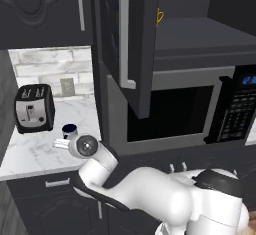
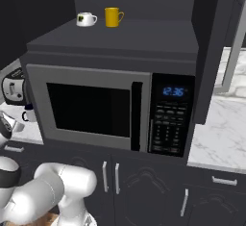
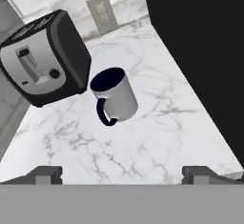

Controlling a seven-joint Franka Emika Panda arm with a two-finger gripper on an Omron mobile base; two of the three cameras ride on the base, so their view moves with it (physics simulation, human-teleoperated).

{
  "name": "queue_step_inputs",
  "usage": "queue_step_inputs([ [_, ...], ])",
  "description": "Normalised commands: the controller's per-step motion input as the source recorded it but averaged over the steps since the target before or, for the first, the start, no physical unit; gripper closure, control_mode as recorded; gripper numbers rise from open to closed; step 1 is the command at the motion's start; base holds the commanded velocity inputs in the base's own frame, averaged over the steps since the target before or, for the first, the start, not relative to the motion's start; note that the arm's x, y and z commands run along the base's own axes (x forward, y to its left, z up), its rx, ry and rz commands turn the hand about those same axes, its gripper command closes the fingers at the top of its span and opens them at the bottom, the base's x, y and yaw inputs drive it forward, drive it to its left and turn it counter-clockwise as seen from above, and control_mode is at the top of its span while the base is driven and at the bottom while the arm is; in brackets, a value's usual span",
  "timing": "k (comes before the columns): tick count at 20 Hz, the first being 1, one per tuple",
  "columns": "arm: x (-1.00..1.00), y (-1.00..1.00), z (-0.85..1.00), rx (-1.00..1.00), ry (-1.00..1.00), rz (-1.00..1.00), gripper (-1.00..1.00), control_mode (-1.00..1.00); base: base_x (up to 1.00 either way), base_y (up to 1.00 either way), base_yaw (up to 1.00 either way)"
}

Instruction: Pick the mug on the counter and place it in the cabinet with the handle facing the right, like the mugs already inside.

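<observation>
— Where's the gripper (image 3: 122,173)? From the left the arm's own wrist covers most of it.
— In the hand view you see just the two dark fingertips (image 3: 44,174), standing wide apart with nothing between them. Open, holding nothing.
— And the mug (image 3: 114,96)?
— On the counter (image 3: 157,137), upright, beyond the fingertips and apart from them. White body, dark navy rim, dark inside; the handle (image 3: 103,114) is a small navy loop turned toward the hand camera.
— From the left I catch only its top, a dark rim behind the arm's joint.
— Yes, the lower part is hidden there. From the right side it's mostly in view beside the microwave (image 2: 110,107); I can make out its handle there.
— What's near it?
— The toaster (image 3: 45,58), just beside it, black with a silver face, much bigger than the mug. Farther back, a wall outlet (image 3: 102,13) on the pale brick.
— And the cabinet (image 1: 200,34)?
— Above the microwave, its door (image 1: 135,39) swung open. Inside sit a white mug (image 2: 86,19) and a yellow mug (image 2: 113,17), handles pointing right. From the left the door hides them but for a thin yellow loop.
</observation>
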Motion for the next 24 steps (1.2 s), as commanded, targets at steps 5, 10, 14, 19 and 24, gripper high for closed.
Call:
queue_step_inputs([
  [5,0.28,0.0,0.01,0.07,0.11,-0.05,-1.0,-1.0,0.0,0.0,0.0],
  [10,0.3,0.0,0.03,0.0,0.09,-0.01,-1.0,-1.0,0.0,0.0,0.0],
  [14,0.22,0.01,0.04,-0.01,0.03,0.0,-1.0,-1.0,0.0,0.0,0.0],
  [19,0.22,0.06,0.0,-0.01,0.02,0.0,-1.0,-1.0,0.0,0.0,0.0],
  [24,0.29,0.12,-0.02,0.0,0.05,0.0,-1.0,-1.0,0.0,0.0,0.0],
])
